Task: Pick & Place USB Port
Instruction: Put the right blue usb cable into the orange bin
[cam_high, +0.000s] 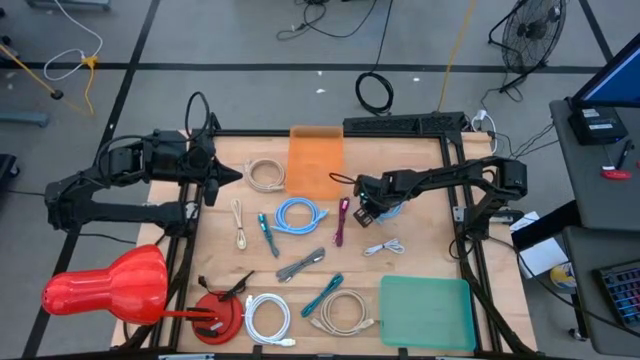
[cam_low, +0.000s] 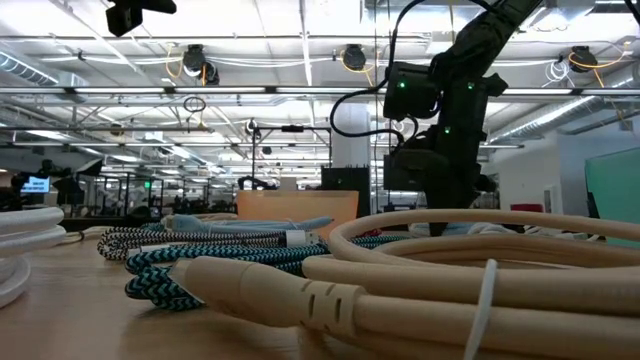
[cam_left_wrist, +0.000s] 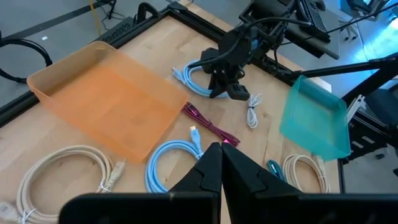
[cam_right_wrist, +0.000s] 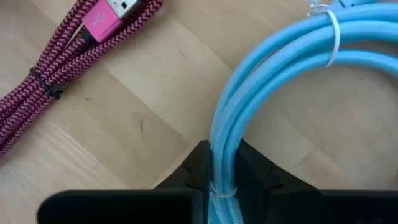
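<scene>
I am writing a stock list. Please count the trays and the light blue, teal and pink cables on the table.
light blue cables: 2
teal cables: 2
pink cable: 1
trays, one orange and one green: 2
Total: 7

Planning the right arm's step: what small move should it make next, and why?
Probably lift slightly. The right end effector is shut on the coiled light-blue cable, which lies on the wooden table beside the magenta braided cable.

Right hand (cam_high: 378, 212) hides most of the blue cable (cam_right_wrist: 261, 106).
</scene>
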